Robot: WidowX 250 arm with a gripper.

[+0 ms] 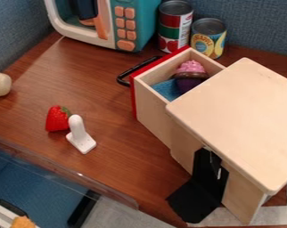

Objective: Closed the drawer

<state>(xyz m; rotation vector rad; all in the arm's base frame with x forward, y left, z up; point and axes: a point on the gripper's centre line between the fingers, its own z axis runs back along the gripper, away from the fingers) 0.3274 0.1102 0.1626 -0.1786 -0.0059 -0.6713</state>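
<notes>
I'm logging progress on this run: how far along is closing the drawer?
Not closed yet. Done: the cupcake sits inside the drawer. In hand: nothing visibly presses its red front. Left: pushing the drawer, which juts from the wooden cabinet, fully in.

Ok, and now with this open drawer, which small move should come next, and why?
Probably set the gripper against the outer side of the drawer's red front, by the black handle, ready to push toward the wooden cabinet: the drawer stands open, the toy cupcake shows inside, and that front faces away from the cabinet.
</notes>
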